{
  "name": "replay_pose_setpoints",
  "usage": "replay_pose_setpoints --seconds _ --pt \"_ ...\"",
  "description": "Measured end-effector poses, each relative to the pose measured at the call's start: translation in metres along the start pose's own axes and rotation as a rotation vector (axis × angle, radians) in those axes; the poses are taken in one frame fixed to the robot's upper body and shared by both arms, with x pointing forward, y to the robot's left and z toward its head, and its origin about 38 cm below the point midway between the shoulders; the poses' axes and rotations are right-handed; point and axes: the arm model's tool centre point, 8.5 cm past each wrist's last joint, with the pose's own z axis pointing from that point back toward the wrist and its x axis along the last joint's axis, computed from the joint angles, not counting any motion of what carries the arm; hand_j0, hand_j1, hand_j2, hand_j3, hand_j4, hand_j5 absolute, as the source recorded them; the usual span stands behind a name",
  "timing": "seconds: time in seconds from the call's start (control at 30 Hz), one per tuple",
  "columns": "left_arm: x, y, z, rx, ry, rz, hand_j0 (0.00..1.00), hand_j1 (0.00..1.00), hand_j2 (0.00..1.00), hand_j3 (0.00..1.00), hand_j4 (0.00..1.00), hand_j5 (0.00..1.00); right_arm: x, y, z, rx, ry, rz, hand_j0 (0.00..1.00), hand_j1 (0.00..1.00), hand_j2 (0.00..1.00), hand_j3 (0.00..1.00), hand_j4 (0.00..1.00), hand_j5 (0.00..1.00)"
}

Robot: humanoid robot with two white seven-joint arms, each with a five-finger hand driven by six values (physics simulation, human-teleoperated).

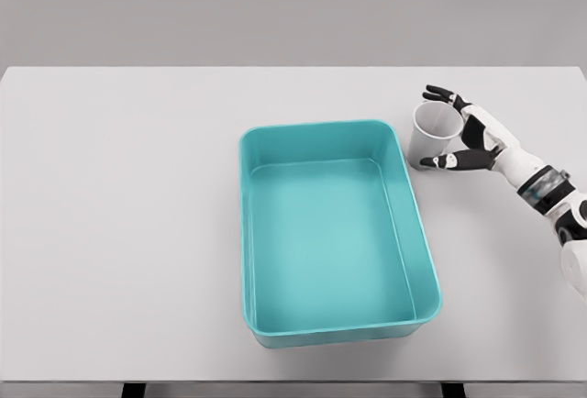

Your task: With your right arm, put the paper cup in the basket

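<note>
The paper cup stands upright just right of the basket. The right hand cups its side, fingers spread, not yet clenched. Light, crushable: best gripped gently mid-wall.

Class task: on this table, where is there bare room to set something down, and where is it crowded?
Bare: white table left of the teal plastic basket, and the basket's floor. Crowded: the right, where the right hand flanks the white paper cup.
</note>
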Motion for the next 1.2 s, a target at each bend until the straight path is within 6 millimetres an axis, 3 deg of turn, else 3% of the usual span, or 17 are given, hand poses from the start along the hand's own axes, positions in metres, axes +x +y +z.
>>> replay_pose_setpoints --seconds 0.07,0.1,0.3,0.43,0.77,1.2 --pt "0.0 0.0 0.0 0.0 0.0 0.0 1.0 1.0 1.0 1.0 1.0 1.0 0.0 0.0 0.0 0.001 0.001 0.0 0.92 0.92 0.92 0.92 0.92 0.92" --pt "0.0 0.0 0.0 0.0 0.0 0.0 1.0 1.0 1.0 1.0 1.0 1.0 0.0 0.0 0.0 0.002 0.001 0.0 0.84 0.84 0.84 0.84 0.84 0.84" --pt "0.0 0.0 0.0 0.0 0.0 0.0 1.0 1.0 1.0 1.0 1.0 1.0 0.0 0.001 0.0 0.005 0.005 0.008 0.8 0.8 0.8 0.8 0.8 0.8" --pt "0.0 0.0 0.0 0.0 0.0 0.0 1.0 1.0 1.0 1.0 1.0 1.0 0.001 0.0 0.0 0.007 0.005 0.013 0.71 0.71 0.71 0.71 0.71 0.71" --pt "0.0 0.0 0.0 0.0 0.0 0.0 1.0 1.0 1.0 1.0 1.0 1.0 0.01 -0.004 -0.002 0.011 0.001 0.021 0.64 0.64 0.64 0.64 0.64 0.64" --pt "0.0 0.0 0.0 0.0 0.0 0.0 1.0 1.0 1.0 1.0 1.0 1.0 0.043 -0.006 -0.009 0.039 -0.034 0.038 0.64 0.64 0.64 0.64 0.64 0.64"
